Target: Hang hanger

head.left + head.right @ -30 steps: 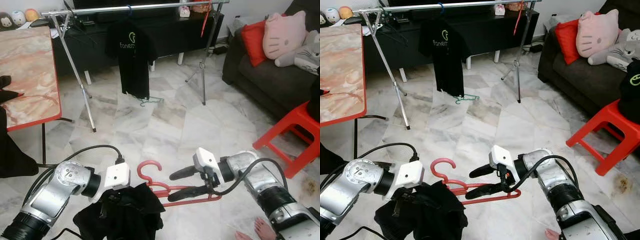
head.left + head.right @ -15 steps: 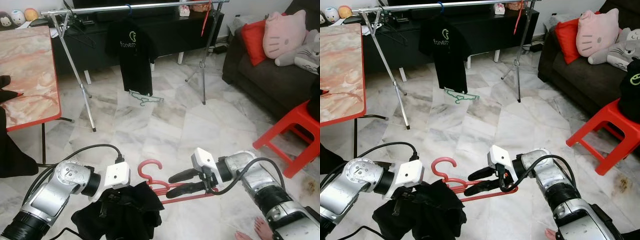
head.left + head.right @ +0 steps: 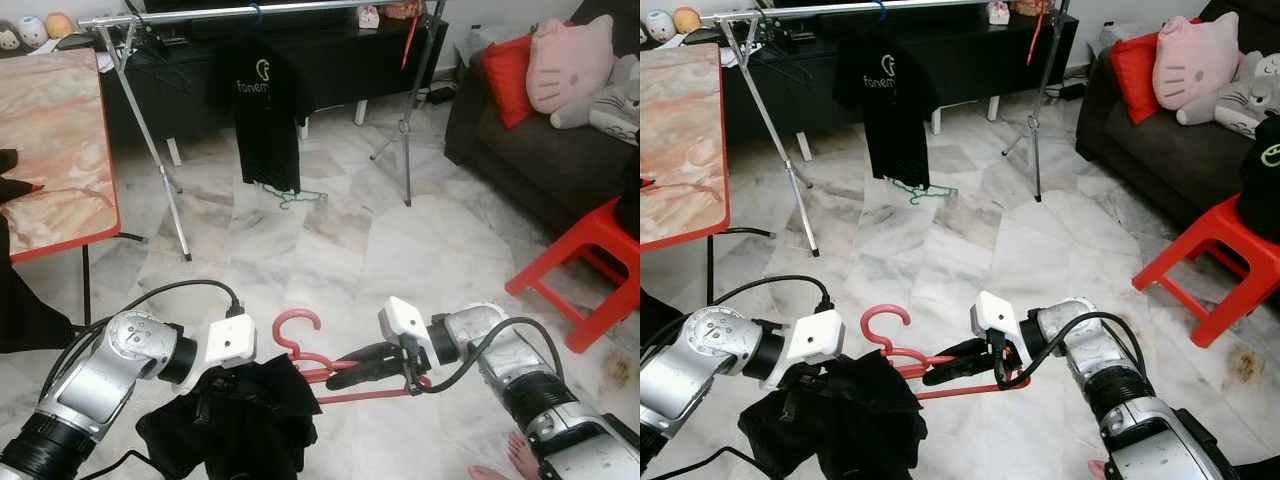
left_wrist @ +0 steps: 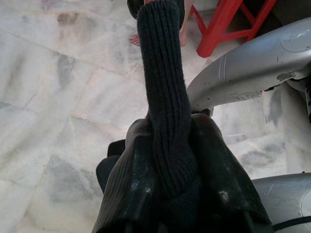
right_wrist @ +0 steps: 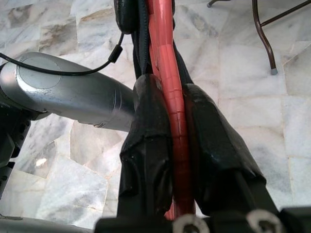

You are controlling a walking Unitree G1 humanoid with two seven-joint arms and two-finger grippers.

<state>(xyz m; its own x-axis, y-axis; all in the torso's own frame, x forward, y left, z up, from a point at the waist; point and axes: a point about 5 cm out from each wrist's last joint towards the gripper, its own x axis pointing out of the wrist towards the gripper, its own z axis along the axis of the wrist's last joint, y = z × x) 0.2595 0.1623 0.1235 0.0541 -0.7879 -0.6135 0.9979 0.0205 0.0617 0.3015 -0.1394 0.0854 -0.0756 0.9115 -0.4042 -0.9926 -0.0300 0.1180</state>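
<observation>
My right gripper (image 3: 355,362) has closed since a second ago and is now clamping the red hanger (image 3: 322,375) low over the floor; my left gripper (image 4: 167,194) is pinching the dark garment (image 3: 235,420) hanging from it.

Both eye views look forward and down from the robot's head onto the marble floor (image 3: 330,240), and they share nearly all of the scene: the clothes rack (image 3: 250,14) far ahead, the table (image 3: 50,140) at the left edge, the red stool (image 3: 1215,255) at the right. The left wrist view looks from very close along its fingers (image 4: 218,179) towards the floor. The right wrist view sits just as close behind its own fingers (image 5: 146,145).
</observation>
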